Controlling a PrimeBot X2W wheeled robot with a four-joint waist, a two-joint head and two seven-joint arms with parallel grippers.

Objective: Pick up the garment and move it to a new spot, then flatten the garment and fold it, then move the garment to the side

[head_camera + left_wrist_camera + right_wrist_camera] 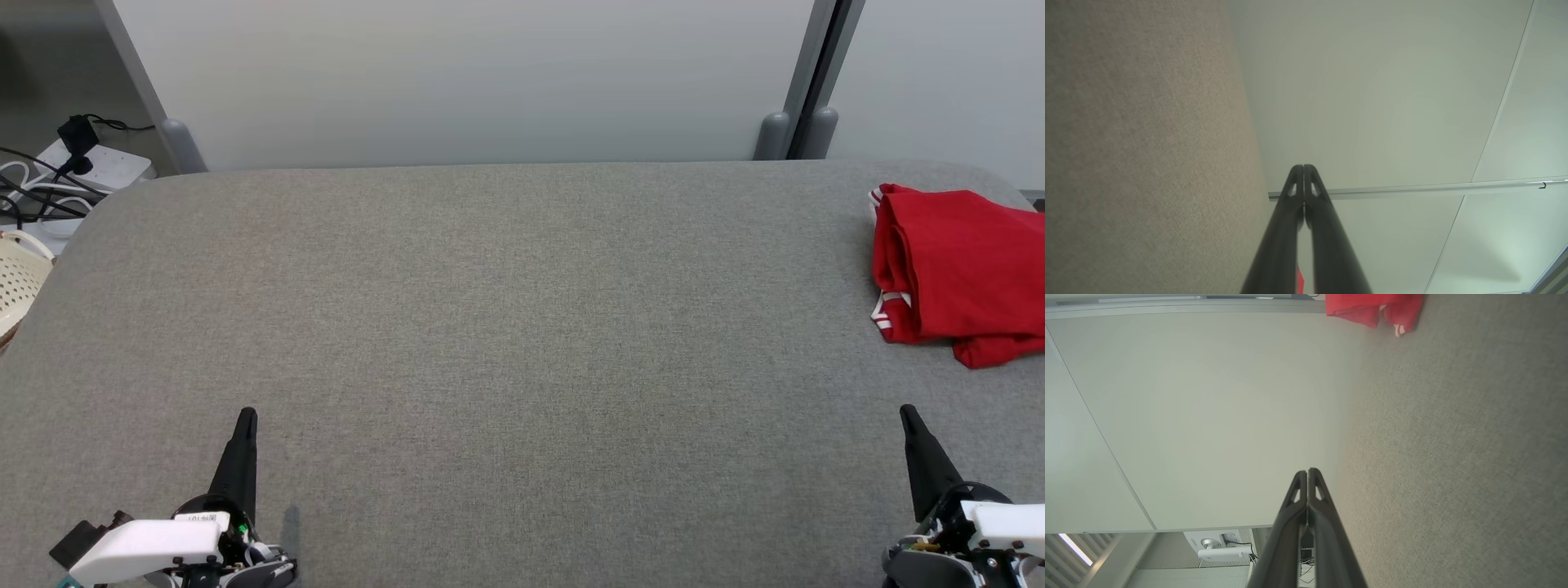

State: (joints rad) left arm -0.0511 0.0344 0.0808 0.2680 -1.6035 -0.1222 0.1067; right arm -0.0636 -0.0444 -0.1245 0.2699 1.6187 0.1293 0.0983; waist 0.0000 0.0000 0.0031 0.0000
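Observation:
A red garment (pixel 959 273) with white-striped trim lies folded in a bundle at the right edge of the grey fabric table (pixel 490 327); the right wrist view catches it (pixel 1374 308) at the top. My left gripper (pixel 245 418) rests at the lower left, its fingertips pressed together and empty, as the left wrist view (pixel 1303 168) confirms. My right gripper (pixel 906 412) sits at the lower right, a short way in front of the garment and apart from it, also shut with nothing held (pixel 1307 472).
Pale partition panels (pixel 490 82) stand behind the table. A power strip with cables (pixel 73 175) and a cream perforated basket (pixel 20 278) sit off the table's left end. The broad middle of the table is bare fabric.

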